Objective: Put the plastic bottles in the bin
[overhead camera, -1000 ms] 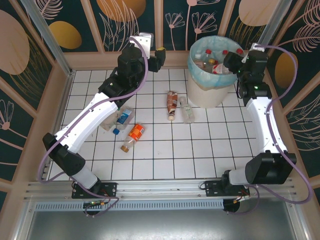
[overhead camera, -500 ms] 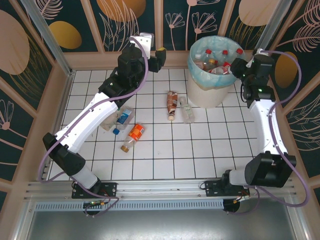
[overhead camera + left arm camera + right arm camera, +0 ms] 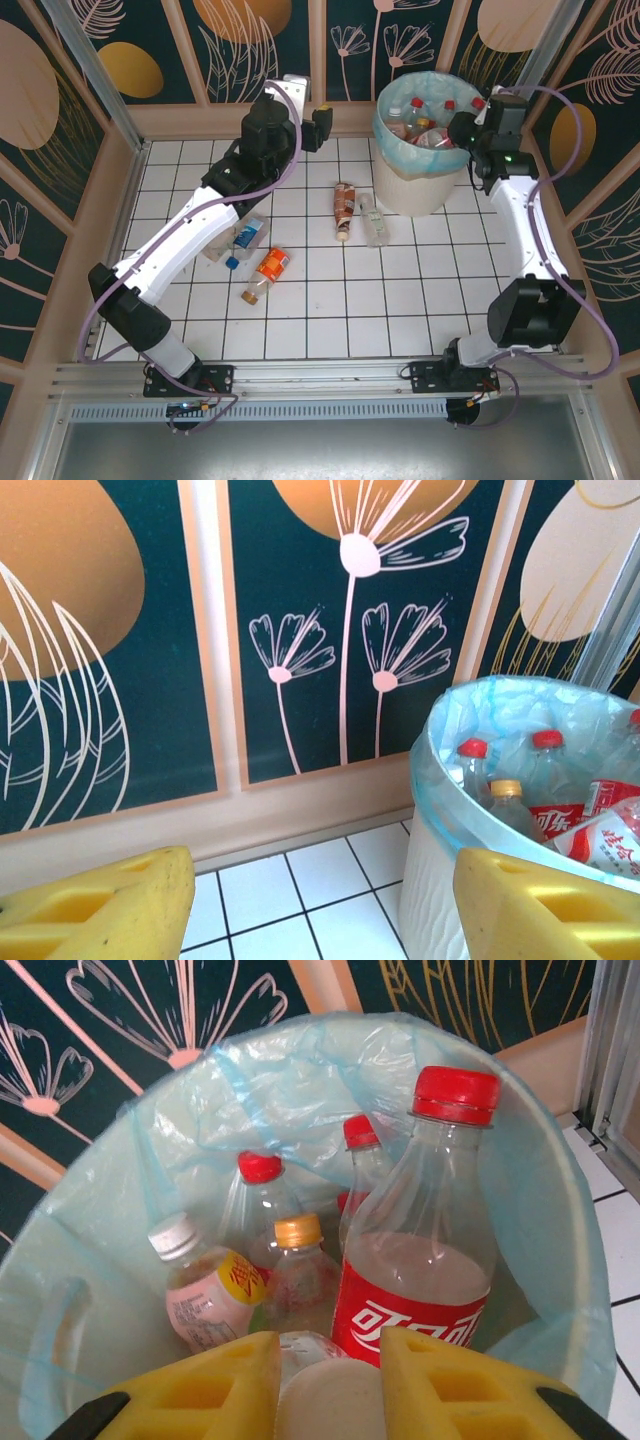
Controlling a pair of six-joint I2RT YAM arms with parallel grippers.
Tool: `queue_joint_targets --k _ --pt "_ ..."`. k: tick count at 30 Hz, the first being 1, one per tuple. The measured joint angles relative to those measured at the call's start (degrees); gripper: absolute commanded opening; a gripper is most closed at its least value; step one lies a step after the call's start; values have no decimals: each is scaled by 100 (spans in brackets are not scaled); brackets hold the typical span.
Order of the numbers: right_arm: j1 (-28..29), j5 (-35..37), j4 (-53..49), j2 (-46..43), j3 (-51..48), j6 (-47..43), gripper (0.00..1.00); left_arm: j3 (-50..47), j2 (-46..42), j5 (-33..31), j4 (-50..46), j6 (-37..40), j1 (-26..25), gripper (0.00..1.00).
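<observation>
The bin [image 3: 405, 185] is white with a blue-green liner, stands at the back right and holds several plastic bottles [image 3: 415, 1260]. My right gripper [image 3: 461, 130] hangs at the bin's right rim. Its yellow fingers [image 3: 230, 1380] stand close on either side of the white end of a clear bottle [image 3: 325, 1400] lying on top of the pile; right gripper [image 3: 328, 1345]. My left gripper [image 3: 318, 115] is open and empty near the back wall, left of the bin [image 3: 435, 880]; left gripper [image 3: 322, 880]. On the floor lie a brown-label bottle [image 3: 344, 205], a clear one [image 3: 372, 220], an orange one [image 3: 270, 268] and a blue-label one [image 3: 245, 240].
The white tiled floor [image 3: 330, 320] is walled by dark floral panels [image 3: 330, 630] with a wooden sill. The left arm [image 3: 200, 225] stretches over the blue-label bottle. The bin stands close to the back wall and the right-hand post.
My right gripper drew back from the bin, came forward again, and its fingers closed in. The left gripper sank slightly and stayed open.
</observation>
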Motion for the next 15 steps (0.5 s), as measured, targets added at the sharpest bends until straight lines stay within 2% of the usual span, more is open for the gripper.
queue_joint_targets --k 11,15 --pt "380 481 -601 761 984 -369 33 -380 -247 -7 13 -22 4 70" --pt "367 549 -643 796 1010 -466 39 -424 -317 -39 13 -20 4 70"
